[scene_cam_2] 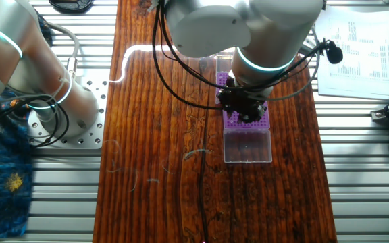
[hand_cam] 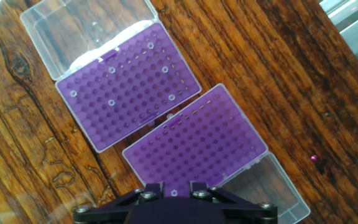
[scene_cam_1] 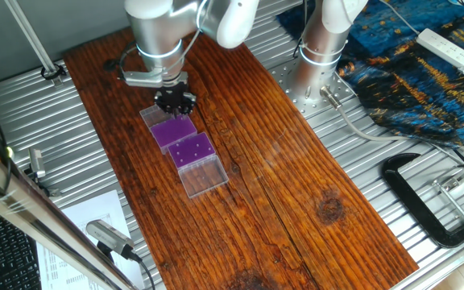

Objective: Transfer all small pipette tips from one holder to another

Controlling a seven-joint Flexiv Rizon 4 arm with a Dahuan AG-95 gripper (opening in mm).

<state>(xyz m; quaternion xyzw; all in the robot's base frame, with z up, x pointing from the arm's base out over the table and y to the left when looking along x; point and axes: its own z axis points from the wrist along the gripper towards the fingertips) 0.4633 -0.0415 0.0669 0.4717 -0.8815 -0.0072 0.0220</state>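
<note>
Purple racks, two; six small pipette tips in one; gripper slightly spread.

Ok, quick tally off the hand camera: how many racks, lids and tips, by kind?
purple racks: 2
clear lids: 2
small pipette tips: 7 visible (6 in the upper rack, 1 in the lower rack by the claw)
Total: 11

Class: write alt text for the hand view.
Two purple pipette-tip racks sit corner to corner on a wooden table, each with a clear lid hinged open. The upper-left rack holds a few small white tips; the claw hovers at the bottom edge.
</note>
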